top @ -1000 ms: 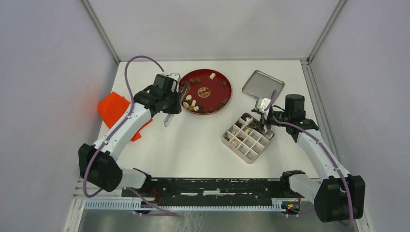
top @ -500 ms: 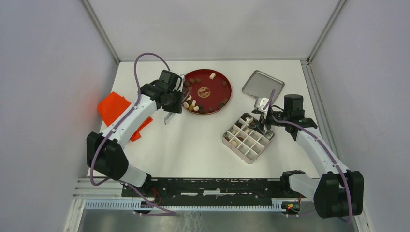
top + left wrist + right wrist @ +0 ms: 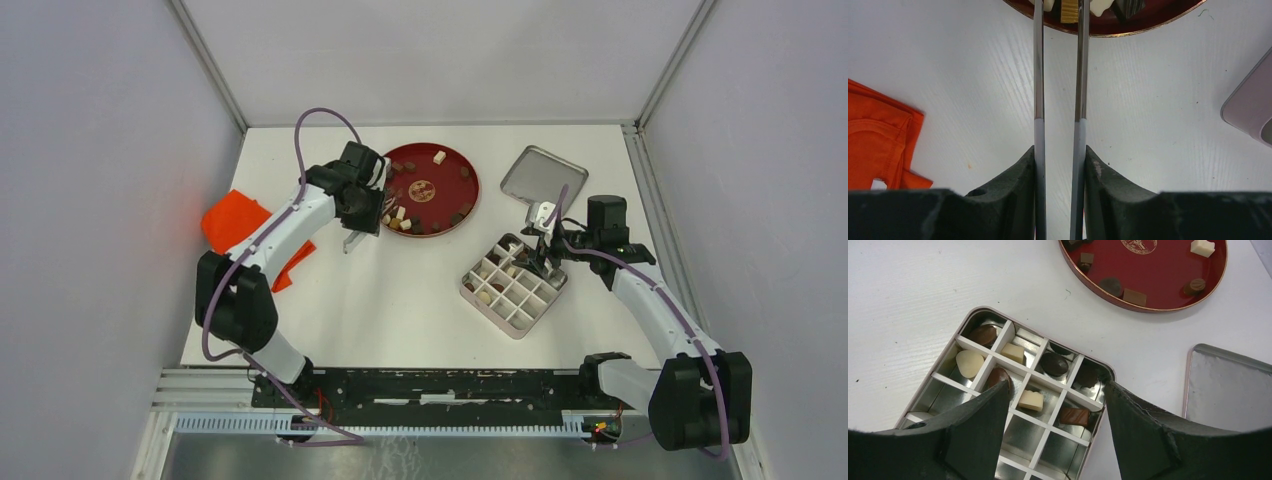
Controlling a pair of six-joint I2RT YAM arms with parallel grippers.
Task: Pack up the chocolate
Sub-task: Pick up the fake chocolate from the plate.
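The chocolate (image 3: 439, 157) lies as several small brown and cream pieces on the red plate (image 3: 470, 190). My left gripper (image 3: 362, 205) (image 3: 1060, 148) is shut on metal tweezers (image 3: 1038, 75), whose two arms stand slightly apart. Their tips reach over the plate's near rim (image 3: 1108, 34), with a tan piece (image 3: 1069, 11) between them; whether it is pinched I cannot tell. My right gripper (image 3: 535, 255) (image 3: 1057, 385) hangs open over the divided tin box (image 3: 470, 290) (image 3: 948, 347). Several compartments hold chocolate pieces (image 3: 1054, 363).
The box's silver lid (image 3: 540, 178) (image 3: 1228, 390) lies face up behind the box, right of the plate. An orange cloth (image 3: 235, 225) (image 3: 878, 135) sits at the table's left edge. White walls and metal rails bound the table.
My left arm has dipped and turned a little, keeping the tweezers' tips at the plate's left side. The right arm has stayed still over the box.
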